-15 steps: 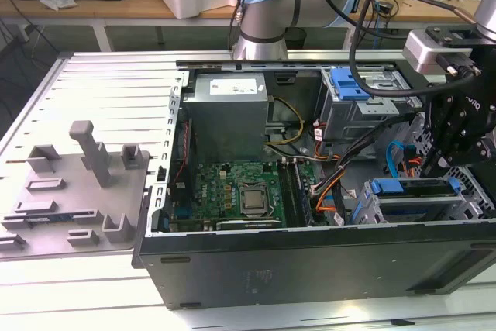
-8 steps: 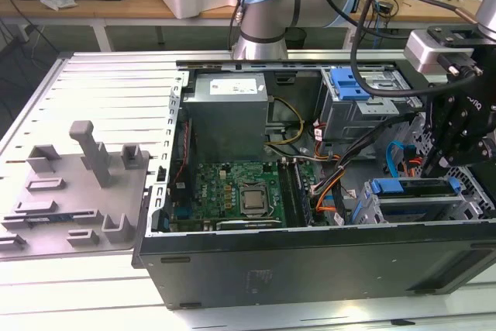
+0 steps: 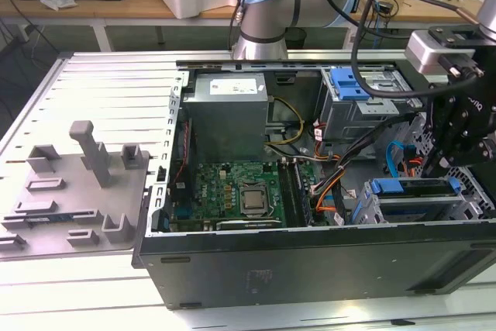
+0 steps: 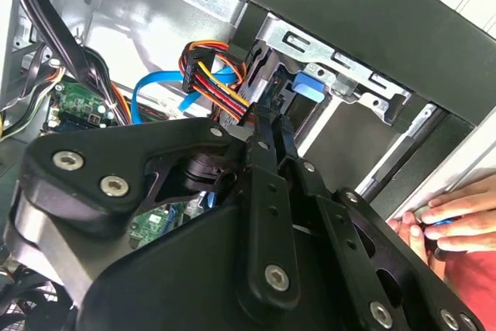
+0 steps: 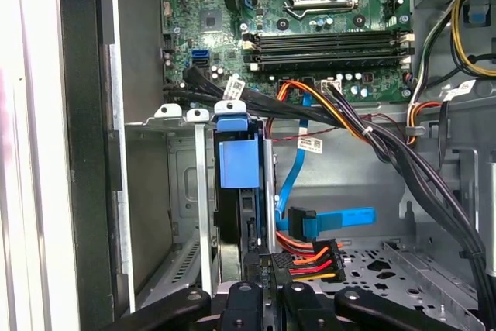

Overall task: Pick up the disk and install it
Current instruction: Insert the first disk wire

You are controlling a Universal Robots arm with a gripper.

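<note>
The disk [image 3: 413, 201] sits in the drive bay at the front corner of the open computer case, on the exterior view's right, its blue bracket [image 3: 403, 186] on top. In the first wrist view the disk [image 5: 232, 226] stands edge-on in the bay slot under its blue bracket tab [image 5: 237, 162]. My gripper [image 3: 438, 170] hangs just above that bay. In both wrist views its thin black fingers are nearly closed, with only a small gap between them; the gripper [image 4: 270, 123] [image 5: 265, 273] points at the disk's end, right beside a power plug [image 5: 308, 260] with red, orange and yellow wires.
A grey cage with a blue latch [image 3: 353, 87] stands behind the bay. Cable bundles [image 5: 364, 133] and a blue flat cable [image 5: 333, 218] cross beside the disk. The grey power supply box [image 3: 229, 118] and motherboard [image 3: 240, 191] fill the case's middle. A person's hand [image 4: 453, 218] rests outside the case wall.
</note>
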